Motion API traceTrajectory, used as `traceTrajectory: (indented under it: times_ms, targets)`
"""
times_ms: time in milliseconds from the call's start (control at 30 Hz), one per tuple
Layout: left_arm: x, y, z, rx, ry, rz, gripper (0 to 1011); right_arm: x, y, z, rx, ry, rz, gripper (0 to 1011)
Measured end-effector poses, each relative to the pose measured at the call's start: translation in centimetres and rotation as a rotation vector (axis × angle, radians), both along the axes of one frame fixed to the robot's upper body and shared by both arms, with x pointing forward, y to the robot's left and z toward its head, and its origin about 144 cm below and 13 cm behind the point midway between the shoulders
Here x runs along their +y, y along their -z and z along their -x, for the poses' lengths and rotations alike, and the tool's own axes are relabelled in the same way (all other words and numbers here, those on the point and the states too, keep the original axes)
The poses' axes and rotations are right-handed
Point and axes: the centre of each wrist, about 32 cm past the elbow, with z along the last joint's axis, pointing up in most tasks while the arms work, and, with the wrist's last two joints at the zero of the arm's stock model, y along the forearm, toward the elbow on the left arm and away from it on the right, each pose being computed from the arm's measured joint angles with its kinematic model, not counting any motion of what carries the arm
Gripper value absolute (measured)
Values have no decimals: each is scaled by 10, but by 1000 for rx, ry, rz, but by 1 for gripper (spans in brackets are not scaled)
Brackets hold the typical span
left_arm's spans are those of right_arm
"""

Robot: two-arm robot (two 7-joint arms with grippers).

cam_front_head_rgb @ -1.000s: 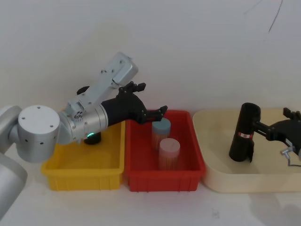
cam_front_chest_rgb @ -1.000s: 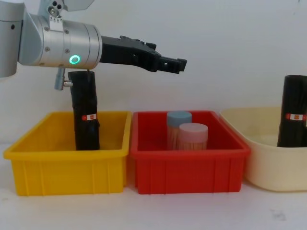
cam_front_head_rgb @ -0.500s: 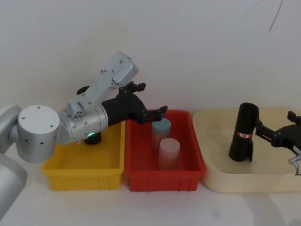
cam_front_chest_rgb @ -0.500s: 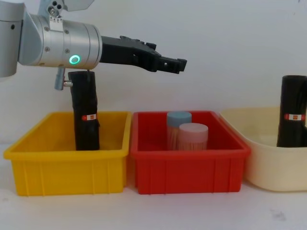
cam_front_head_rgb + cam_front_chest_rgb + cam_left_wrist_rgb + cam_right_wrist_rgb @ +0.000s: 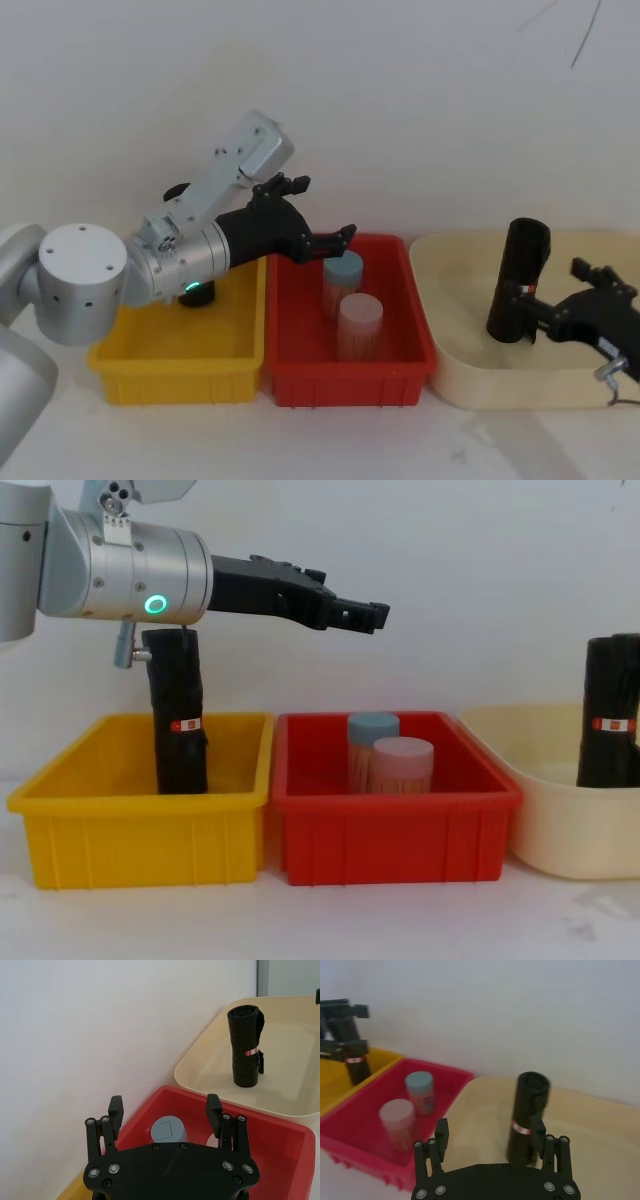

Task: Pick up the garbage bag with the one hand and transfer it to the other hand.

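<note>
In the cream tub, my right claw is still near sticker height beside the garbage bag, spread and holding nothing, so I judge the grasp, and the pass to my open left claw over the red bin, still ahead.
</note>
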Motion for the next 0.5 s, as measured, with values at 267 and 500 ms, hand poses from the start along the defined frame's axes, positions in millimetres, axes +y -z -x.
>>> traceTrajectory:
  times_ms: [267,500]
  targets:
    - [0,0,0,0,0,0,1000,12,5,3,25,-65,-5,999]
    - [0,0,0,0,0,0,1000,24,8,0,41,-121,-7,999]
